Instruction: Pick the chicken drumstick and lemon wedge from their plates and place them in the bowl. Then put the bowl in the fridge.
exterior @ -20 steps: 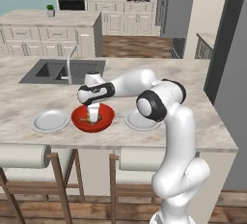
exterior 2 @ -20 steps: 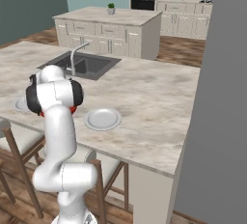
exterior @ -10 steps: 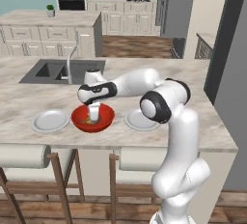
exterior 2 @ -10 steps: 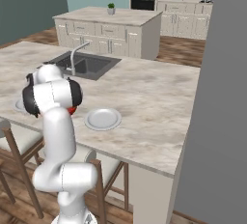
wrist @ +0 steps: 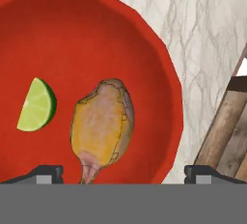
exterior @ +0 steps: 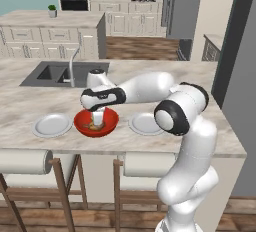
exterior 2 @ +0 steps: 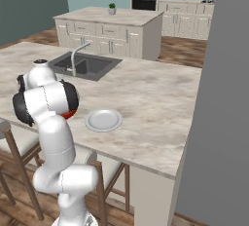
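Note:
The red bowl (exterior: pixel 96 122) sits on the counter between two white plates (exterior: pixel 52 124) (exterior: pixel 145 123). In the hand view the chicken drumstick (wrist: pixel 102 126) and the lemon wedge (wrist: pixel 36 105) lie side by side inside the bowl (wrist: pixel 144 39). My gripper (exterior: pixel 97 120) points down into the bowl, open, its fingertips (wrist: pixel 46 174) wide apart just above the drumstick and holding nothing. A sliver of the bowl (exterior 2: pixel 68 115) and one plate (exterior 2: pixel 103 120) show beside my arm in the right base view. The grey fridge (exterior: pixel 180 6) stands at the back of the room.
A sink with a faucet (exterior: pixel 60 73) is set into the counter behind the bowl. Wooden stools (exterior: pixel 30 163) stand under the counter's near edge, one showing at the side (wrist: pixel 226 126). A tall grey panel (exterior 2: pixel 223 98) rises at the right.

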Robot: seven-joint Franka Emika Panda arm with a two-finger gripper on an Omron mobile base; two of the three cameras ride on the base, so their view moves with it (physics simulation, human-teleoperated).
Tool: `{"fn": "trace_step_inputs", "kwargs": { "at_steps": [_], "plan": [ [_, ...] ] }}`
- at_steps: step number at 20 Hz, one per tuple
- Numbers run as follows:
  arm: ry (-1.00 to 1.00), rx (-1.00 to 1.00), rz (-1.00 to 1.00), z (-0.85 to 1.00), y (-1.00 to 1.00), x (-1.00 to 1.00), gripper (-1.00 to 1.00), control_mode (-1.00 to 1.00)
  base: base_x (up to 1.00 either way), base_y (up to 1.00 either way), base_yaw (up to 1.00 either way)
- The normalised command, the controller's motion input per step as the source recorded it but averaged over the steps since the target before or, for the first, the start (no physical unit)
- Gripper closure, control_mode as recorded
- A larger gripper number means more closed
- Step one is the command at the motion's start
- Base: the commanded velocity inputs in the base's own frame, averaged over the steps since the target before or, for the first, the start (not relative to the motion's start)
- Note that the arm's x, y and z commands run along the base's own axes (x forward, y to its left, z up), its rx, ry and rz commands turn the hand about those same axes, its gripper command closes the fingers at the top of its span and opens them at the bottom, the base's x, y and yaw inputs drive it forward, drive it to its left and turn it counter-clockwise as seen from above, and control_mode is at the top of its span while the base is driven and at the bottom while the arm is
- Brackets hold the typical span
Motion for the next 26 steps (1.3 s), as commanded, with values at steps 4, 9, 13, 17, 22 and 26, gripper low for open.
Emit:
{"fn": "trace_step_inputs", "kwargs": {
  "at_steps": [4, 9, 13, 17, 22, 26],
  "plan": [
    [-0.03, 0.06, 0.16, 0.22, -0.10, -0.41, -1.00, -1.00, 0.00, 0.00, 0.00],
    [-0.02, 0.14, 0.40, 0.08, -0.44, -0.39, -1.00, -1.00, 0.00, 0.00, 0.00],
    [-0.11, 0.12, 0.51, 0.08, -0.45, -0.45, -1.00, -1.00, 0.00, 0.00, 0.00],
    [-0.25, 0.01, 0.53, 0.03, -0.45, -0.40, -1.00, -1.00, 0.00, 0.00, 0.00],
    [-0.16, -0.02, 0.30, 0.12, -0.33, -0.07, -1.00, -1.00, 0.00, 0.00, 0.00],
    [-0.10, -0.04, 0.11, 0.16, -0.35, -0.05, -1.00, -1.00, 0.00, 0.00, 0.00]
  ]
}}
